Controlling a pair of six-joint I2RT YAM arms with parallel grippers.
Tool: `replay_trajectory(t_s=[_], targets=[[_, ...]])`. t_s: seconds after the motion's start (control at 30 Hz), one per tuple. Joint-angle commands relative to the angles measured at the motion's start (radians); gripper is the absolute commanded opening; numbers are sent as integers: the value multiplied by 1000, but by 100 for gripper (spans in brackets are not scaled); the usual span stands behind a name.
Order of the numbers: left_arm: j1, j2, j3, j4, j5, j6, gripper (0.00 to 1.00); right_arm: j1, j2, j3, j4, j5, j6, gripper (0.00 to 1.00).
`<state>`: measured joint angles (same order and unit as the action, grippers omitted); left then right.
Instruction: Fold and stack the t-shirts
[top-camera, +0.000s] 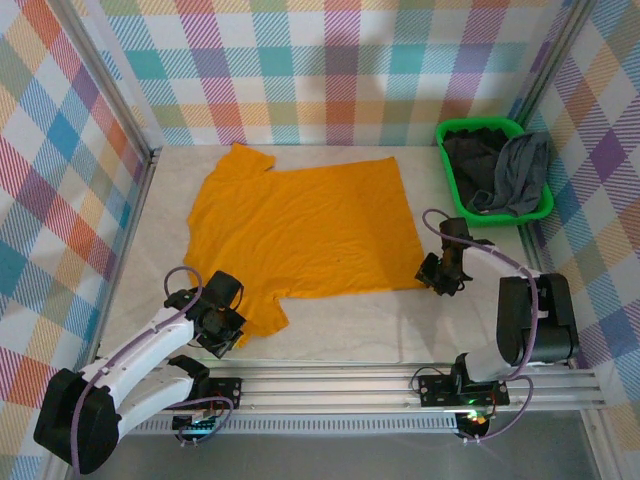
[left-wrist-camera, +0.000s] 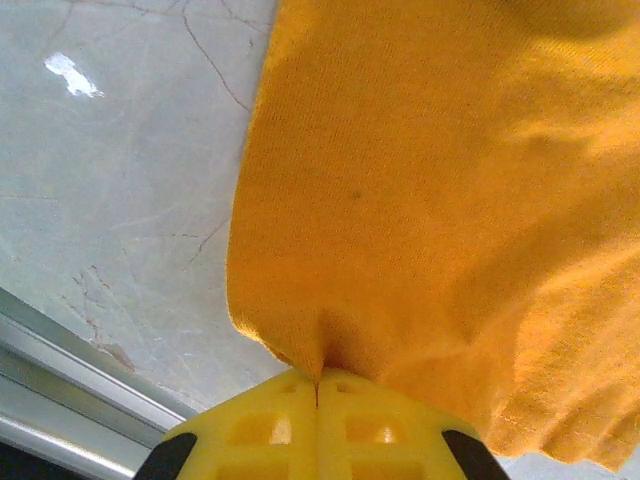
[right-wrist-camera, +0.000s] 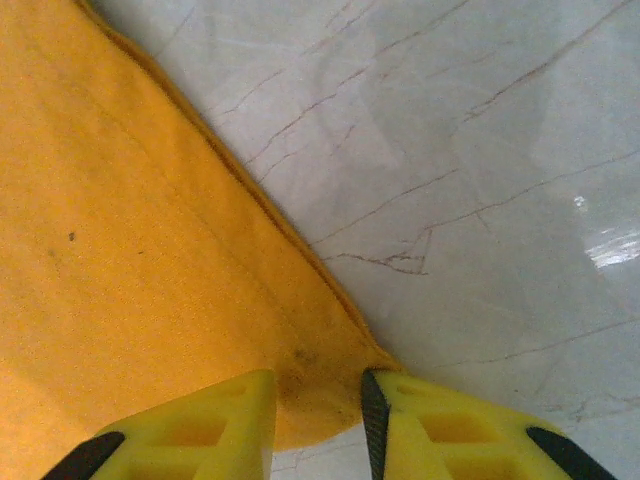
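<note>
Mustard-orange cloth, item one: the orange t-shirt (top-camera: 300, 230) is lying spread flat across the middle of the table (top-camera: 360, 330), with what look like sleeves to the left and the straight hem to the right. It is probably laid open like this so that a fold can start from its edges.

Left gripper (left-wrist-camera: 318, 385): it is pinching the near-left flap of the shirt, jaws pressed together. The fabric is puckering into the seam between the yellow pads.

Right gripper (right-wrist-camera: 318, 400): it is sitting low at the near-right hem corner with a narrow gap between its jaws. The corner is lying in that gap and does not look clamped yet.

Judged purpose: one hold at each near corner is likely meant to let both arms lift the near edge together and carry it over evenly.

Items two and three: the grey t-shirt (top-camera: 520, 175) and the near-black t-shirt (top-camera: 468, 160) are lying heaped in the green basket (top-camera: 480, 124) at the far right. That is well apart from the orange shirt, so the folding area is being kept free.
</note>
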<state>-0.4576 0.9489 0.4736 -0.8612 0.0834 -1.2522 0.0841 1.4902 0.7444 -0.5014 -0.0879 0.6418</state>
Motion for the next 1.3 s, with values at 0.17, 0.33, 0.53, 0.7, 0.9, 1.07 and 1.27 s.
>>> replay_trajectory(t_s=[0.17,0.33,0.53,0.7,0.9,1.07,1.27], targets=[[-11,8,30,-12,-26,14,0,-6,-1,25,-98,89,-2,36],[-11,8,24,-6,-28,14,0,-6,26,39,-109,110,-13,41],[-11,5,25,-4,-27,19,0,-5,51,67,-127,117,-10,38],[-12,5,21,1,-24,24,0,-3,77,63,-128,103,-12,24],[-11,12,20,12,-25,30,0,1,83,32,-115,102,-4,9],[-11,-14,34,-36,-36,43,0,14,-2,24,-147,120,-21,0],[-27,-150,70,-173,-29,44,0,27,-169,21,-266,95,-31,0]])
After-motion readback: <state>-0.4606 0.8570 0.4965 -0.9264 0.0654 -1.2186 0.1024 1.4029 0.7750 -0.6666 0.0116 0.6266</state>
